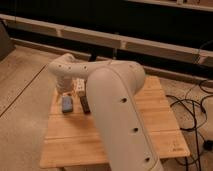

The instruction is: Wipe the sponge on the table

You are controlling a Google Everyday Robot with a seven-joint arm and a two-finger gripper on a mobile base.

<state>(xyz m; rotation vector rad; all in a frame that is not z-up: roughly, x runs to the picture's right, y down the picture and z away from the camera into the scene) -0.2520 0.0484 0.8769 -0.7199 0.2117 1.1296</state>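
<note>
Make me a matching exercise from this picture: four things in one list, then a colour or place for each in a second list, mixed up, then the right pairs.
1. sponge
2. small dark object
3. table
4. gripper

a. light wooden planks
b. over the table's far left part, just behind the sponge
c. blue-grey
d. black, lying beside the sponge

Pairs: 1-c, 2-d, 3-a, 4-b

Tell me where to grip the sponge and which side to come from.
Probably best to grip the sponge across its two long sides, coming straight down from above. It lies flat on the table, so there is no edge to get under, and a dark object lies alongside. The pincer hangs just beyond it.
</note>
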